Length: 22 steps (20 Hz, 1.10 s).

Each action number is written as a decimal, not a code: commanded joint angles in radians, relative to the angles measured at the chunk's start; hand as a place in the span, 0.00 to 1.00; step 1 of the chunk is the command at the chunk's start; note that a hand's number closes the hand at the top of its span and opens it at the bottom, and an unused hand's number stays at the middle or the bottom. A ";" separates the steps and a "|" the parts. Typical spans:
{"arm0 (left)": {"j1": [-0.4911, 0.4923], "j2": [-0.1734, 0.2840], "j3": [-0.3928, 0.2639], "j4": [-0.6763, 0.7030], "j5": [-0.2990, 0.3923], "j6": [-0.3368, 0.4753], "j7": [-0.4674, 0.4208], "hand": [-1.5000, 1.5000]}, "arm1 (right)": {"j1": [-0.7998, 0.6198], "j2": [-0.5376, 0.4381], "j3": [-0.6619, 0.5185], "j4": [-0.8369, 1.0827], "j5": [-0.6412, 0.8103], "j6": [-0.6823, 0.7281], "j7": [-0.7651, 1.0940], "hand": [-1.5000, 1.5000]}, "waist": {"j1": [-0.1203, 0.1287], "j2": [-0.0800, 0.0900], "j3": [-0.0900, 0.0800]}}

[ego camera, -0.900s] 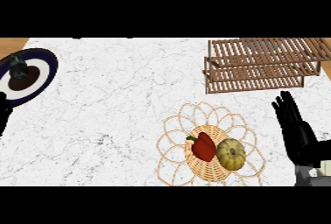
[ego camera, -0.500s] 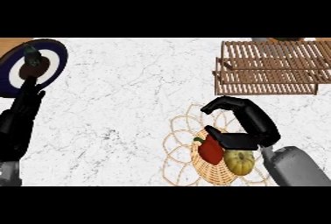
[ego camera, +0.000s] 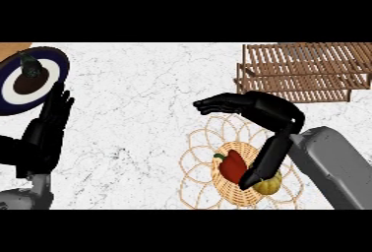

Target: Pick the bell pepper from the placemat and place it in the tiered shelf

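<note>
A red bell pepper (ego camera: 232, 166) lies on a round woven placemat (ego camera: 199, 147) at the lower middle, with a small yellow squash (ego camera: 269, 185) touching its right side. My right hand (ego camera: 272, 112) hovers over the mat, open. Its fingers (ego camera: 215, 104) stretch left above the mat's far rim, and its thumb (ego camera: 263, 160) points down between the pepper and the squash. The fingers are not curled round the pepper. The wooden tiered shelf (ego camera: 305, 69) stands at the upper right, beyond the hand. My left hand (ego camera: 45, 132) rests open at the left edge, fingers up.
A navy plate (ego camera: 15, 64) with a white ring and a brown centre sits at the upper left, with a small dark item (ego camera: 29, 67) on it. White marble counter (ego camera: 145, 108) lies between the plate and the placemat.
My right hand has come in from the right edge and now reaches over the placemat, its thumb lowered beside the pepper. The left hand has risen into view at the left.
</note>
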 commanded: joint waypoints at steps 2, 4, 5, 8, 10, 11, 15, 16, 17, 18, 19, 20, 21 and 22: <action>0.023 -0.028 -0.023 -0.011 -0.026 0.022 -0.011 0.50 | -0.135 -0.151 0.018 -0.061 0.082 0.217 0.018 0.00 | -0.010 -0.007 0.000; 0.048 -0.031 -0.019 -0.011 -0.020 0.016 -0.019 0.50 | -0.181 -0.178 0.031 -0.113 0.097 0.256 0.059 0.00 | -0.012 -0.010 -0.001; 0.026 -0.029 -0.018 -0.005 -0.027 0.020 -0.009 0.50 | -0.173 -0.206 0.045 -0.172 0.115 0.273 0.075 0.00 | -0.029 -0.012 -0.001; 0.025 -0.017 -0.005 -0.012 -0.026 0.020 0.005 0.50 | -0.248 -0.216 0.065 -0.266 0.262 0.246 0.111 0.00 | -0.024 -0.015 0.000; 0.003 -0.038 -0.023 -0.011 -0.036 0.032 0.014 0.50 | -0.261 -0.233 0.079 -0.357 0.371 0.227 0.119 0.00 | -0.039 -0.016 0.001; 0.021 -0.031 -0.020 -0.033 -0.040 0.041 0.028 0.50 | -0.272 -0.263 0.095 -0.386 0.403 0.251 0.143 0.00 | -0.033 -0.018 0.001; 0.051 -0.049 -0.020 -0.021 -0.053 0.039 -0.013 0.50 | -0.224 -0.209 0.180 -0.476 0.560 0.185 0.255 0.00 | -0.029 -0.011 0.000; 0.049 -0.008 0.019 -0.045 -0.014 0.001 0.014 0.50 | -0.208 -0.232 0.191 -0.518 0.565 0.194 0.302 0.00 | -0.033 -0.013 0.000; 0.027 -0.037 -0.008 -0.028 -0.045 0.025 0.025 0.50 | -0.197 -0.197 0.194 -0.504 0.591 0.185 0.327 0.00 | -0.030 -0.009 0.000; 0.046 -0.026 0.004 -0.079 -0.037 0.023 0.045 0.50 | -0.153 -0.180 0.220 -0.527 0.627 0.178 0.343 0.00 | -0.026 -0.009 0.000; 0.093 -0.033 -0.004 -0.064 -0.030 -0.007 -0.006 0.50 | -0.126 -0.139 0.270 -0.573 0.654 0.153 0.396 0.00 | -0.026 -0.010 0.000; 0.033 -0.048 -0.004 -0.045 -0.062 0.029 0.028 0.50 | -0.177 -0.097 0.248 -0.510 0.669 0.185 0.410 0.00 | -0.023 -0.007 0.000; 0.028 -0.058 0.011 0.003 -0.038 0.005 -0.012 0.50 | -0.138 -0.132 0.270 -0.546 0.734 0.178 0.395 0.00 | -0.028 -0.006 0.000; 0.028 -0.052 -0.015 -0.057 -0.055 0.014 0.044 0.50 | -0.158 -0.110 0.282 -0.530 0.766 0.185 0.413 0.00 | -0.023 -0.007 0.000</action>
